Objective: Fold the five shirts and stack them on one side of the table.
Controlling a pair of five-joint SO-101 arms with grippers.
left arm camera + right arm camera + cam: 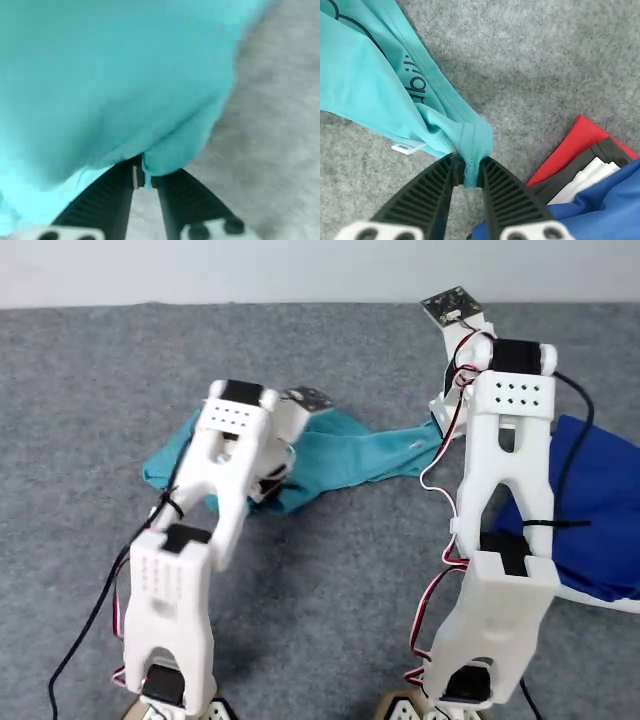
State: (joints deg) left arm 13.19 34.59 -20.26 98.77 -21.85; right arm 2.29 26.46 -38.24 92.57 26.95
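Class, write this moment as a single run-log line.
item: teal shirt | left gripper: shut on it | right gripper: shut on it | pile: blue shirt on top

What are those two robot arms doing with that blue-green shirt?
Two robot arms are handling a teal shirt on the gray table. The left tool pinches one part of it and the right tool pinches another. A blue shirt and a red shirt lie in a pile beside the right arm.
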